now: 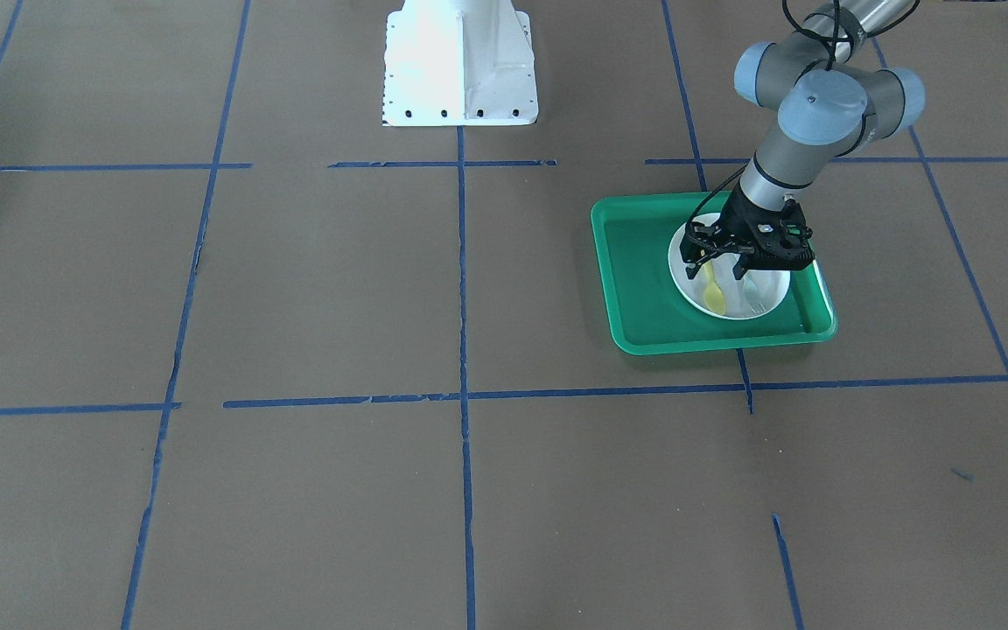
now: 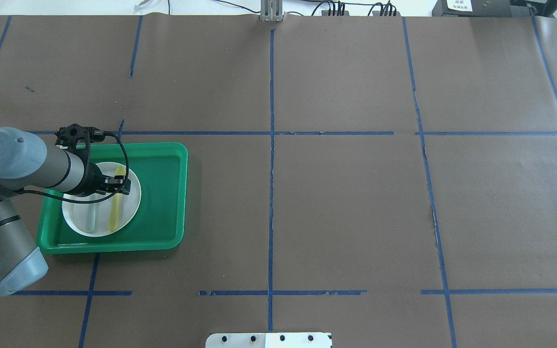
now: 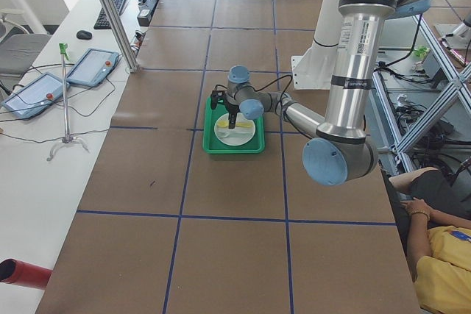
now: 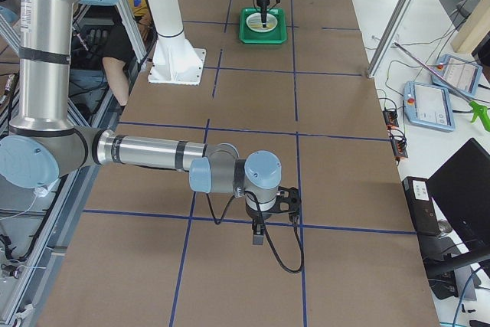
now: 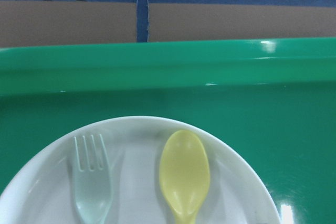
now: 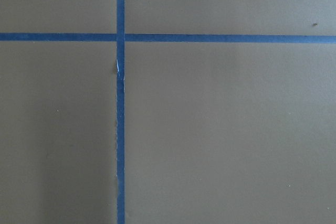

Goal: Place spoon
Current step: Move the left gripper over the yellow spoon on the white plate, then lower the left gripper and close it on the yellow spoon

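The small yellow spoon lies flat on a white plate inside a green tray, with its bowl towards the operators' side. It also shows in the overhead view and in the left wrist view. My left gripper points down over the plate. Its fingers stand apart, one on each side of the spoon's handle, so it is open. My right gripper shows only in the exterior right view, low over bare table, and I cannot tell whether it is open or shut.
A pale grey-green fork lies on the plate beside the spoon, parallel to it. The tray's raised rim surrounds the plate. The white robot base stands at mid-table. Blue tape lines cross the brown table cover.
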You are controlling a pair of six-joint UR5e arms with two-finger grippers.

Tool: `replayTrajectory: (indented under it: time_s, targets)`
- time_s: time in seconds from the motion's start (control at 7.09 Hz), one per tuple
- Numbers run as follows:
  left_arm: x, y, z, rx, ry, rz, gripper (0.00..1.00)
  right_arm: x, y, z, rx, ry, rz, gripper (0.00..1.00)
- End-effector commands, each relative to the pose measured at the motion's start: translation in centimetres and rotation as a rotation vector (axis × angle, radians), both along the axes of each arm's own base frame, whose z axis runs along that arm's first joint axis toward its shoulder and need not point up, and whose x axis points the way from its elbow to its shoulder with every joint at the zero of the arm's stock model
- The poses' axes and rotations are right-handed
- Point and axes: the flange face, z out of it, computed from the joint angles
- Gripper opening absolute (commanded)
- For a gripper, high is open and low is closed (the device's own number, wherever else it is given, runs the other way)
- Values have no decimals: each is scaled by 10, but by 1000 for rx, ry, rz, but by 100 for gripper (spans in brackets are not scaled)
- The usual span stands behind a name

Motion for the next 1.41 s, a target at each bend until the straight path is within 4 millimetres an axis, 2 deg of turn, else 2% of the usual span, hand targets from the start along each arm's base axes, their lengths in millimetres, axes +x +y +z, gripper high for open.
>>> replayTrajectory:
  time_s: [0.0,0.99,1.27]
  targets:
    - [0,1,1,0,-1,1,52,0,0,0,1,0,0,100]
    - [9,11,4,-6,-5,24,51,0,0,0,0,0,0,100]
    - [7,13,4,-11,-3,28,4,0,0,0,0,0,0,100]
